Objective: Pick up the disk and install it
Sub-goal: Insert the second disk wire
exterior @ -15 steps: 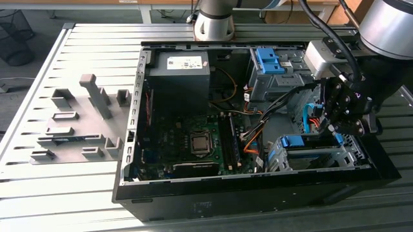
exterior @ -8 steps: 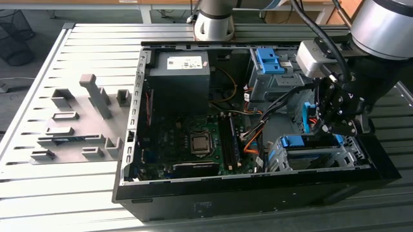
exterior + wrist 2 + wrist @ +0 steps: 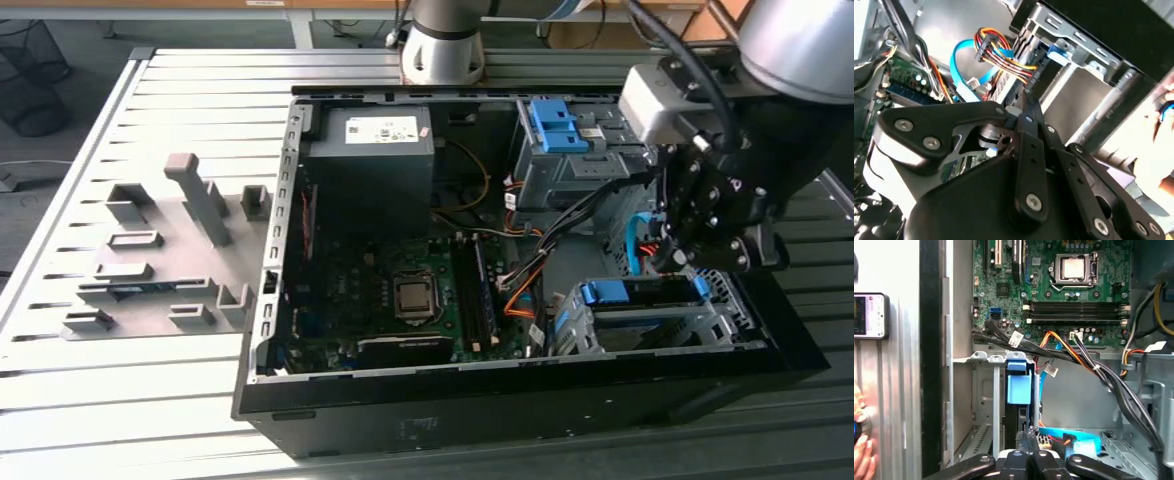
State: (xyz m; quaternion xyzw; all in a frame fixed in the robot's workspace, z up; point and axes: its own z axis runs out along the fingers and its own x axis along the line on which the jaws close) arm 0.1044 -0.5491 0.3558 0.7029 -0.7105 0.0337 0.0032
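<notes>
The disk (image 3: 1020, 416) stands on edge inside the grey drive cage (image 3: 667, 330) at the case's front corner on the exterior view's right. Its blue plastic end (image 3: 1019, 382) and its rail (image 3: 638, 292) show at the cage's open side. My gripper (image 3: 665, 264) hangs just above that cage. In both wrist views the two thin fingers are pressed together, with the gripper (image 3: 1029, 432) right at the disk's dark edge, and I cannot tell whether it touches. Nothing shows between the fingers of the gripper (image 3: 1025, 102).
The open black computer case (image 3: 534, 400) lies on a slatted metal table (image 3: 134, 380). Inside are the motherboard (image 3: 400, 290), a grey power supply (image 3: 371, 150), a second cage with a blue bracket (image 3: 554, 125) and cable bundles (image 3: 1079, 357). A person's hand (image 3: 861, 455) and a phone (image 3: 869, 315) are beside the case.
</notes>
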